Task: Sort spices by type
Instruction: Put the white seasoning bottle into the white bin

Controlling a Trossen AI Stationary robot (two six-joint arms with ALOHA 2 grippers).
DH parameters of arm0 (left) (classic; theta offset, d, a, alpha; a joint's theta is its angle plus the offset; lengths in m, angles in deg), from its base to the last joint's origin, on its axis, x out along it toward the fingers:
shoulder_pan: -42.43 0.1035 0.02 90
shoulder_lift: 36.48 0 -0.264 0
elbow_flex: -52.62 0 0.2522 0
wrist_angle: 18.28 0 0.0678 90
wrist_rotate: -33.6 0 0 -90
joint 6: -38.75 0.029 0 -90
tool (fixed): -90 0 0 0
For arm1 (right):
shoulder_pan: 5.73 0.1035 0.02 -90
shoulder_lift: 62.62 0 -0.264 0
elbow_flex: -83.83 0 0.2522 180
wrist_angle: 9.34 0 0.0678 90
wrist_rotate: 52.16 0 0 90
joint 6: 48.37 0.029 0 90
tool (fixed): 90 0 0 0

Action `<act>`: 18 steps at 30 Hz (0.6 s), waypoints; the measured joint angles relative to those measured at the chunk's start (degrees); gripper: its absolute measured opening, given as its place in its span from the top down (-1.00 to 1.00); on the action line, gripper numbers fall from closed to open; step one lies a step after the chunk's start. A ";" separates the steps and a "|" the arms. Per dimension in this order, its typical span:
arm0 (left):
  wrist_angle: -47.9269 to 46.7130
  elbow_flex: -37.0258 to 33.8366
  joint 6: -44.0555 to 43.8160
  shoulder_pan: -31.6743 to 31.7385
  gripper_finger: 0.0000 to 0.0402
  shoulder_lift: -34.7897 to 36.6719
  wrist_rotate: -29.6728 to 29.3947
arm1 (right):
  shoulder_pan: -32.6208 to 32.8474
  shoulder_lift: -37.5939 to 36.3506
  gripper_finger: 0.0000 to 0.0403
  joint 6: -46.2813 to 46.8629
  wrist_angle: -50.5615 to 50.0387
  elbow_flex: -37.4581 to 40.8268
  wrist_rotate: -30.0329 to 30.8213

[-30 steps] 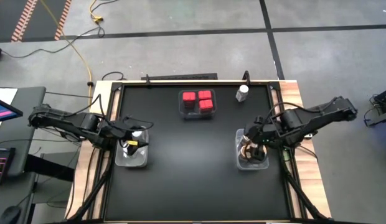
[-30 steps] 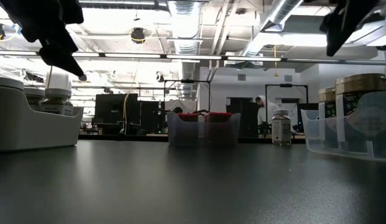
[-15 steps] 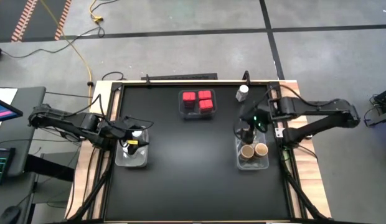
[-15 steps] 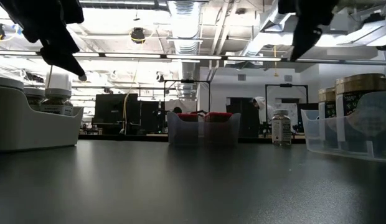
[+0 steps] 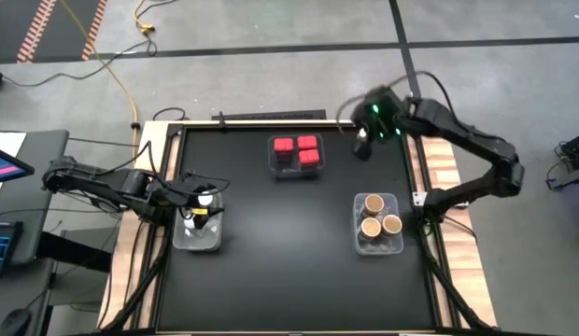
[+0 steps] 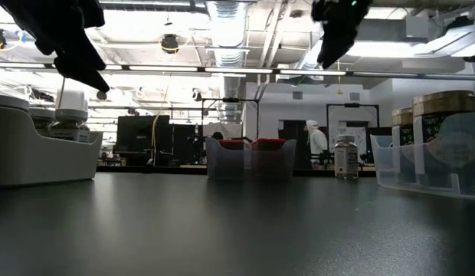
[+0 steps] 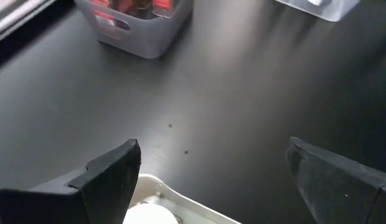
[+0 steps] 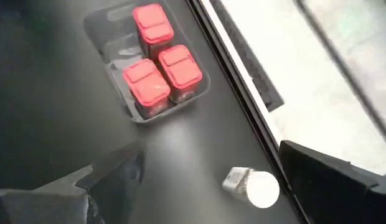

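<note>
The left gripper [image 5: 198, 207] hangs spread over the left bin [image 5: 180, 238], its fingers wide apart in its wrist view, with the white-capped jars [image 5: 202, 201] directly beneath it inside that bin. How many jars sit there cannot be told, since the arm covers them.

Further along the table, beyond that gripper and at the far edge, the middle bin [image 8: 112, 26] holds three red square-topped tins [image 8: 157, 70], packed together.

The right gripper [image 5: 367, 140] is high over the far right corner, fingers spread with nothing between them. Just below and ahead of it one white-capped bottle [image 8: 254, 186] stands alone on the black tabletop [image 5: 280, 252], touching no bin. Nearer the front, well apart from this gripper, the right bin [image 5: 398, 245] holds three tan-lidded jars [image 5: 374, 217].

By my judgement the sort is nearly finished: reds and tans look grouped, and the lone bottle (the only spice outside a bin) remains to be picked up and carried across to the left bin.
</note>
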 joint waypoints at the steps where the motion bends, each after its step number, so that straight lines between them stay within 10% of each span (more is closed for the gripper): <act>1: 0.02 0.00 0.00 0.00 -0.91 0.00 -0.39 | -2.20 1.99 -0.95 -1.32 -1.00 -1.78 -1.69; 18: 0.02 -0.01 -1.27 0.02 -0.91 0.00 -2.13 | -16.02 17.19 -0.85 -36.61 -10.64 -4.60 -3.95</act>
